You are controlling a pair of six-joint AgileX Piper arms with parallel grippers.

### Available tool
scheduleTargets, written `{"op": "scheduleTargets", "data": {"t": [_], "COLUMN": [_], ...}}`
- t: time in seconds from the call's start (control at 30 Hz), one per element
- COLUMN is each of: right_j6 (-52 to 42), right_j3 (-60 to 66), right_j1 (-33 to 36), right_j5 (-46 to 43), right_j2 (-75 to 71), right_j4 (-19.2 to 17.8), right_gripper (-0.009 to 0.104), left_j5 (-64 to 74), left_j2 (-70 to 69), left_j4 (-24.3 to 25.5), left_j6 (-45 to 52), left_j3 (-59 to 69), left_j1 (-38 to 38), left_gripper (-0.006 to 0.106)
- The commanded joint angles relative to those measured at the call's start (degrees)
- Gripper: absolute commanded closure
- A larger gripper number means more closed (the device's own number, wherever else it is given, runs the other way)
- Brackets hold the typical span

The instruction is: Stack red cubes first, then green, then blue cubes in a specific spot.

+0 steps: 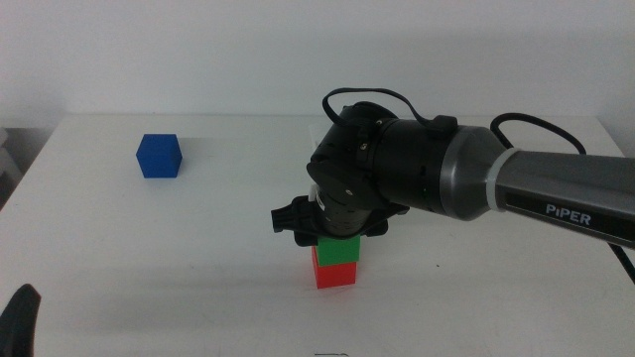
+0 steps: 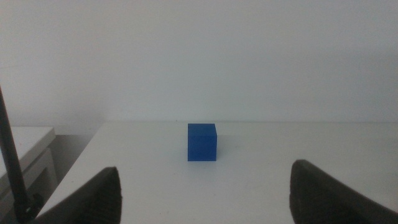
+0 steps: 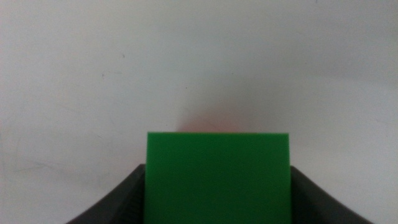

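Nearest the camera, at the bottom left corner of the middle view, only the dark tip of the left gripper [image 1: 20, 317] shows, low and well apart from the work. Its own wrist view shows its 2 jaws spread wide with nothing between them, and the blue cube [image 2: 202, 142] sitting farther off on the white table [image 2: 261, 186], centred in the gap between them.

Just beyond, toward the middle of the table, the red cube [image 1: 336, 273] rests on the bare surface with the green cube [image 1: 338, 249] sitting on top of it, so a stack of 2 stands there. The right gripper [image 1: 335, 241] comes in from the right on a thick black and grey arm and points down over the stack. In the right wrist view its 2 dark jaws press against both sides of the green cube [image 3: 218, 177], pinching it, and a faint reddish tint shows on the table just past the cube's far edge.

From the middle camera the bulky wrist of the right arm hides the top of the green cube, and only its lower part shows above the red one. The blue cube [image 1: 160, 156] stands alone toward the far left of the table [image 1: 149, 258], well apart from the stack and from both grippers.
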Motion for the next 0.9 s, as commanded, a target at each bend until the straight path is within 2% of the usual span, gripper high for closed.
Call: {"op": "scheduleTargets", "data": {"t": [0.0, 0.13, 0.27, 0.4, 0.63, 0.87], "right_j6": [-0.48, -0.43, -0.43, -2.03, -10.44, -14.61], "right_j3": [-1.56, -1.56, -2.45, -6.49, -14.63, -16.48], "right_j1": [0.14, 0.14, 0.14, 0.14, 0.14, 0.14], "right_j5": [-0.33, -0.33, 1.16, 8.08, 20.40, 22.63], "right_j2": [-3.07, -3.13, -3.18, -3.43, -7.01, -16.08], "right_j4": [-2.00, -2.00, -1.86, -1.08, -1.05, -0.75], "right_gripper": [0.043, 0.036, 0.035, 0.035, 0.035, 0.035], "left_j5": [-4.74, -4.74, -4.74, -4.74, -4.74, -4.74], "left_j2": [-1.18, -1.18, -1.18, -1.18, -1.18, -1.18], "left_j4": [-0.49, -0.49, -0.49, -0.49, -0.49, -0.49], "left_j6": [-0.45, -0.45, -0.45, -0.45, -0.45, -0.45], "left_j3": [-0.38, -0.38, -0.38, -0.38, -0.38, -0.38], "left_j1": [-0.34, -0.34, -0.34, -0.34, -0.34, -0.34], "left_gripper": [0.009, 0.009, 0.009, 0.009, 0.009, 0.009]}}
